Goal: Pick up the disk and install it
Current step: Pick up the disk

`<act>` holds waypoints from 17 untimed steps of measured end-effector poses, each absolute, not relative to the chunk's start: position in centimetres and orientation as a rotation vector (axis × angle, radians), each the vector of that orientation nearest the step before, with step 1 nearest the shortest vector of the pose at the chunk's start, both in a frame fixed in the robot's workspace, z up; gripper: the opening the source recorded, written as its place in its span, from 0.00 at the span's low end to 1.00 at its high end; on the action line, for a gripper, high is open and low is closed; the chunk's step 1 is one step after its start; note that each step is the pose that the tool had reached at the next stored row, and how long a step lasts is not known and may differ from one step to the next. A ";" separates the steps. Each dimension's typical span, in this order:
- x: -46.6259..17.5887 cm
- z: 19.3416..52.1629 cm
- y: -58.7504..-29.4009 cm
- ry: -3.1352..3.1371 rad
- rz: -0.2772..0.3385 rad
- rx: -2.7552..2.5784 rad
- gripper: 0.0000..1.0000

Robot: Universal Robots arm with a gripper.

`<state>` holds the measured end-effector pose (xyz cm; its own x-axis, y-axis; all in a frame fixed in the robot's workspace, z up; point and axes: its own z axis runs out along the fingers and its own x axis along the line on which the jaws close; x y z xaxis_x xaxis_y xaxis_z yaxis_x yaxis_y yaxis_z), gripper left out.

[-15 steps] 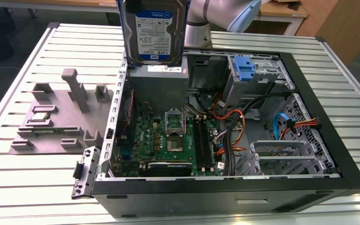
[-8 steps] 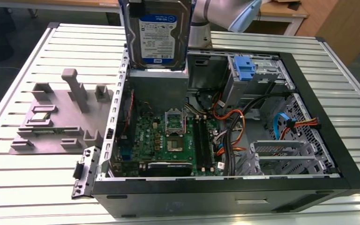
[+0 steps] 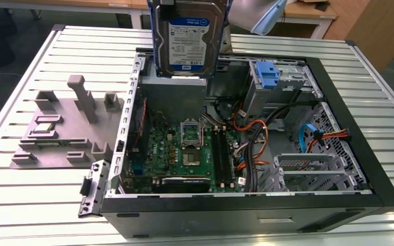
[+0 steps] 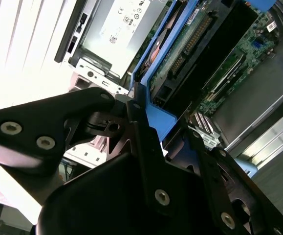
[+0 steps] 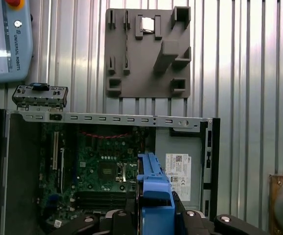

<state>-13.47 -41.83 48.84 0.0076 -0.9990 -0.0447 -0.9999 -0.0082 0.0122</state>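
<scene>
The disk [image 3: 186,38], silver-grey with a blue-and-white label, hangs upright in the air over the far side of the open computer case [image 3: 252,210] in the exterior view. In both wrist views the disk shows edge-on with its blue side rail [image 5: 156,191] [image 4: 157,116]. My gripper [image 5: 156,218] [image 4: 148,122] is shut on the disk, with a black finger [image 4: 90,105] on either side of the rail. The gripper and disk hover above the grey power supply box [image 5: 178,169] and the green motherboard [image 3: 183,151].
A blue plastic bracket [image 3: 269,77] sits on the metal drive cage at the exterior view's right. A grey parts fixture [image 3: 67,128] lies on the slatted table [image 3: 33,205] beside the case. Orange and blue cables [image 3: 307,138] run inside the case. A control pendant [image 5: 7,39] rests on the table.
</scene>
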 end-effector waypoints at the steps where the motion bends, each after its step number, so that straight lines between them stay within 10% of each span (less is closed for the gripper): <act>1: -13.3 48.8 -41.8 2.198 0.063 -2.212 0.36; 17: -11.1 48.5 -42.7 2.212 0.058 -2.199 0.36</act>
<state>-11.13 -42.74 48.47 -0.0064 -0.9991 -0.0421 -0.9999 0.0059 0.0110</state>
